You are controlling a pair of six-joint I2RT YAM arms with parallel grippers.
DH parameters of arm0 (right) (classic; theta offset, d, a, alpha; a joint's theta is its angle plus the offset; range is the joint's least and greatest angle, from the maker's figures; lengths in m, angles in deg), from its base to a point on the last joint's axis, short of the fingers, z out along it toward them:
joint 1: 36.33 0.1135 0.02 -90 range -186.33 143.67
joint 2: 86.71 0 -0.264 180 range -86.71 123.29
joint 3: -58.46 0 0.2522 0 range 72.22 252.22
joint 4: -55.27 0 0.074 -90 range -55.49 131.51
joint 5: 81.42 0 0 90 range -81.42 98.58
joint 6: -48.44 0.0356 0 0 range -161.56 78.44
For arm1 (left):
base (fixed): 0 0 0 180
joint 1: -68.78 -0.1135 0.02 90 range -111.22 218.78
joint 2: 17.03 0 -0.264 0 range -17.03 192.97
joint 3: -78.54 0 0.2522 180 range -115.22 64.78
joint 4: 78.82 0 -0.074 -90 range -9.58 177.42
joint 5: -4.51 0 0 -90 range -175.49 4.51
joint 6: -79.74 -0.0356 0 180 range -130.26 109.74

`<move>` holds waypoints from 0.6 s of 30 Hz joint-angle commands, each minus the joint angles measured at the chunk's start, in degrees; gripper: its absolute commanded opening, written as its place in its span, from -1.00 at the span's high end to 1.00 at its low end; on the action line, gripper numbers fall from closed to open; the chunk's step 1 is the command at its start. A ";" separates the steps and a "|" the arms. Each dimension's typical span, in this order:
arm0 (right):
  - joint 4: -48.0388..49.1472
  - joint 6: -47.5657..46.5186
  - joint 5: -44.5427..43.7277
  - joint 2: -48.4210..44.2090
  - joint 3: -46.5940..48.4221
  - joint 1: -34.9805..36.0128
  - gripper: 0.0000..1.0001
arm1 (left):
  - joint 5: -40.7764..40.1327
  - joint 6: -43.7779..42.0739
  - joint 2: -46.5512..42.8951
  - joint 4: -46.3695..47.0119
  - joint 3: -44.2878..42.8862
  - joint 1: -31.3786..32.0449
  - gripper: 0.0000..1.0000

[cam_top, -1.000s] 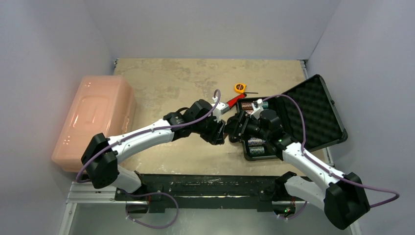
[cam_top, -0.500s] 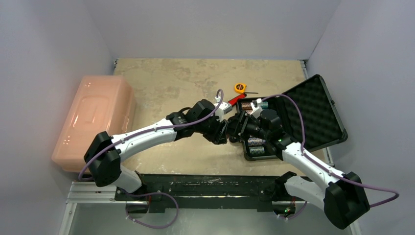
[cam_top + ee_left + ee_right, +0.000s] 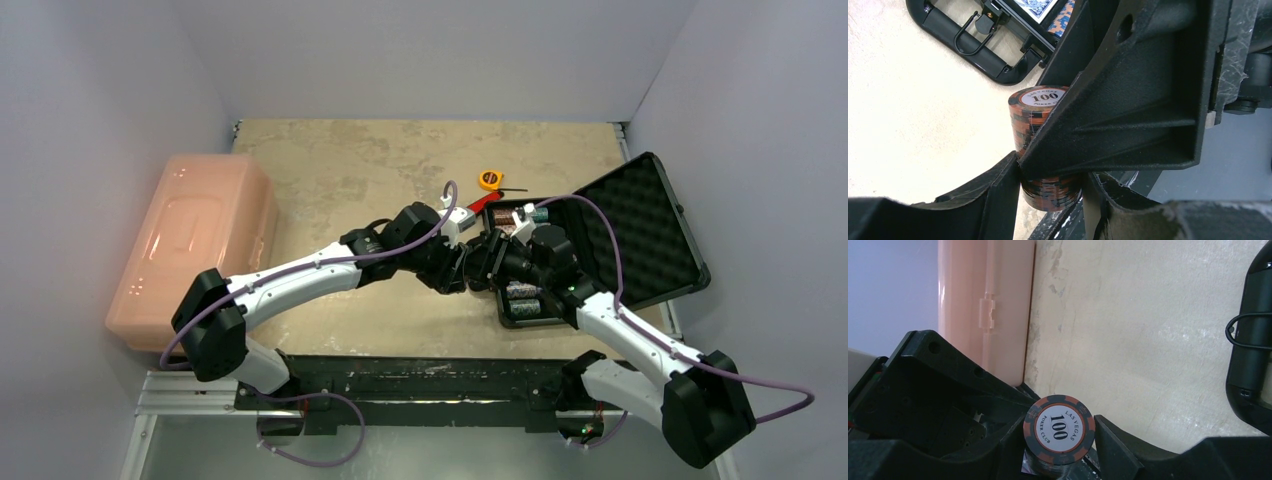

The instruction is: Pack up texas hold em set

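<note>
One roll (image 3: 1034, 115) of chips hangs between both grippers, over bare table (image 3: 340, 170) and just left of the case (image 3: 640, 235). It is not yet in the case.

Risks, as I judge them:
- Two-handed moment. If the left gripper (image 3: 1050, 200) lets go before the other has a firm hold, the roll drops to the table and may break into loose chips. I cannot tell whether any wrap binds it.
- The two sets of jaws crowd the same short roll. A sideways pull from either arm could shear the stack or knock black plastic against black plastic.
- The case slots sit well right of the roll, so a weak hold could slip on the way over.

Jaws: the left pair pinches the roll's lower end, pressed against both sides. The right gripper (image 3: 1058, 440) has its jaws close on either side of the top end. Whether they press or only flank, I cannot tell.

Look of the roll: orange and black striped edges, white face reading "100" and "Las Vegas Poker Club". The stack is straight, with no chip offset.

The bin (image 3: 195, 240) sits far left, out of play.
</note>
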State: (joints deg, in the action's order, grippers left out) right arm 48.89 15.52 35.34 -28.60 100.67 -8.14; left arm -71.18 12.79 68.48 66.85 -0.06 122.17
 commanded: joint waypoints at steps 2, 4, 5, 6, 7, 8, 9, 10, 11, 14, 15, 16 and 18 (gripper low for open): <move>2.21 0.05 2.06 -0.95 -0.54 0.29 -0.01 | -0.24 0.50 -1.05 5.81 -3.37 0.32 1.00; 2.29 -0.01 2.06 -1.06 -0.74 0.29 0.12 | -0.23 0.59 -0.98 5.88 -3.39 0.34 1.00; 2.31 -0.03 2.06 -1.14 -0.68 0.29 0.21 | -0.31 0.60 -1.03 5.89 -3.43 0.32 1.00; 2.29 -0.04 2.06 -1.15 -0.69 0.28 0.30 | -0.39 0.67 -0.99 5.90 -3.47 0.40 1.00; 2.25 -0.04 2.06 -1.20 -0.67 0.28 0.42 | -0.49 0.79 -1.00 5.86 -3.46 0.40 1.00; 2.21 -0.04 2.00 -1.24 -0.62 0.29 0.51 | -0.54 0.87 -0.95 5.90 -3.45 0.40 1.00; 2.08 -0.04 1.90 -1.24 -0.63 0.27 0.59 | -0.71 0.93 -0.92 5.76 -3.54 0.41 1.00; 1.85 -0.04 1.77 -1.24 -0.53 0.27 0.67 | -0.81 0.93 -0.88 5.61 -3.61 0.43 1.00; 1.65 -0.08 1.64 -1.24 -0.45 0.28 0.76 | -0.99 0.94 -0.87 5.44 -3.63 0.41 1.00; 1.02 -0.36 1.24 -1.32 -0.12 0.29 1.00 | -1.41 0.91 -1.07 5.08 -3.40 0.41 0.97; 0.67 -0.45 1.03 -1.39 0.00 0.27 1.00 | -1.48 0.84 -1.24 5.09 -3.25 0.40 0.86; 0.30 -0.66 0.75 -1.54 0.23 0.25 1.00 | -1.67 0.79 -1.57 5.15 -3.02 0.43 0.67; -0.45 -0.95 0.18 -2.03 0.58 0.29 1.00 | -2.09 0.69 -2.32 5.41 -2.29 0.49 0.33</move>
State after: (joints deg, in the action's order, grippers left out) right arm 49.61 16.09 35.72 -28.91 100.47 -8.10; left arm -72.30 13.14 68.48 66.95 -0.06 122.49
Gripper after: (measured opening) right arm 0.473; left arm 0.424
